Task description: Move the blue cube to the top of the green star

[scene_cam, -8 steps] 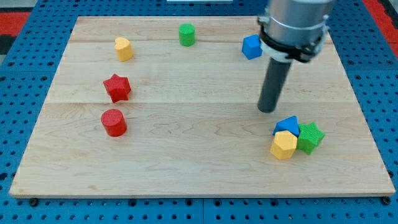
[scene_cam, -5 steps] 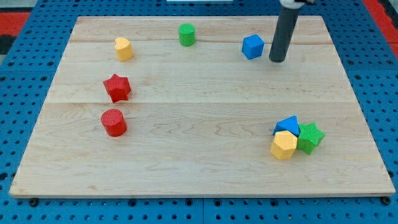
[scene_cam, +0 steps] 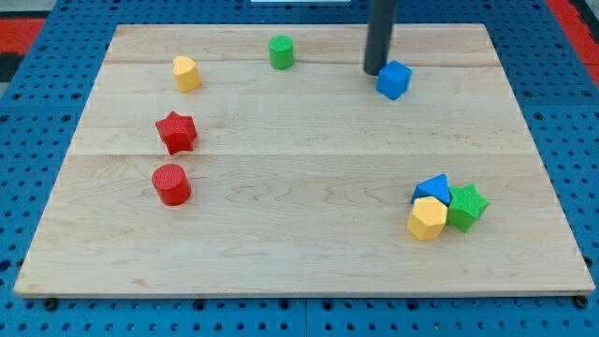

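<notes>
On smooth pale wood, my tip (scene_cam: pixel 376 71) touches the blue cube (scene_cam: pixel 395 80).

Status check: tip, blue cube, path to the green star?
My tip at blue cube's upper left. Green star far below. Blue triangular block crowds the star's upper left.

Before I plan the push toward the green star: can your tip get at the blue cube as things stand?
Probably yes. My tip sits right at the blue cube, on its upper-left side, seemingly touching it. Nothing stands between them, and the wooden board lies open down to the green star.
</notes>
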Controlling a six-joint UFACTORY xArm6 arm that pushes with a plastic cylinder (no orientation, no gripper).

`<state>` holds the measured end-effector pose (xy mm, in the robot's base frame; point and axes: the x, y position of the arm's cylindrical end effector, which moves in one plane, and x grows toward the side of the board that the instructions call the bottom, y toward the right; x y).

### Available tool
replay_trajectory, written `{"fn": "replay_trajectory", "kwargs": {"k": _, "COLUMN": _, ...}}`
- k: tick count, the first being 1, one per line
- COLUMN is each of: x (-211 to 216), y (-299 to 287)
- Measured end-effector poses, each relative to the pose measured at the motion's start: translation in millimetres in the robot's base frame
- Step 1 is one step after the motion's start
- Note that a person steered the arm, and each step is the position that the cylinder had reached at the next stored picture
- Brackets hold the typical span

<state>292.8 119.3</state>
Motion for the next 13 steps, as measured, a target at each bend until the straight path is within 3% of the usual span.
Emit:
{"fn": "replay_trajectory", "kwargs": {"k": 1, "x": 9, "y": 36}}
{"fn": "replay_trajectory", "kwargs": {"k": 3, "x": 104, "y": 42}}
{"fn": "replay_trajectory", "kwargs": {"k": 5, "x": 111, "y": 92}}
{"fn": "replay_trajectory", "kwargs": {"k": 7, "x": 152, "y": 100}}
{"fn": "replay_trajectory", "kwargs": {"k": 8, "x": 183, "y": 72}}
{"fn": "replay_trajectory", "kwargs": {"k": 9, "x": 181, "y": 50}}
{"fn": "replay_trajectory", "kwargs": {"k": 10, "x": 146, "y": 26}}
{"fn": "replay_trajectory", "kwargs": {"k": 12, "x": 138, "y": -125}}
{"fn": "replay_trajectory", "kwargs": {"k": 13, "x": 162, "y": -206}}
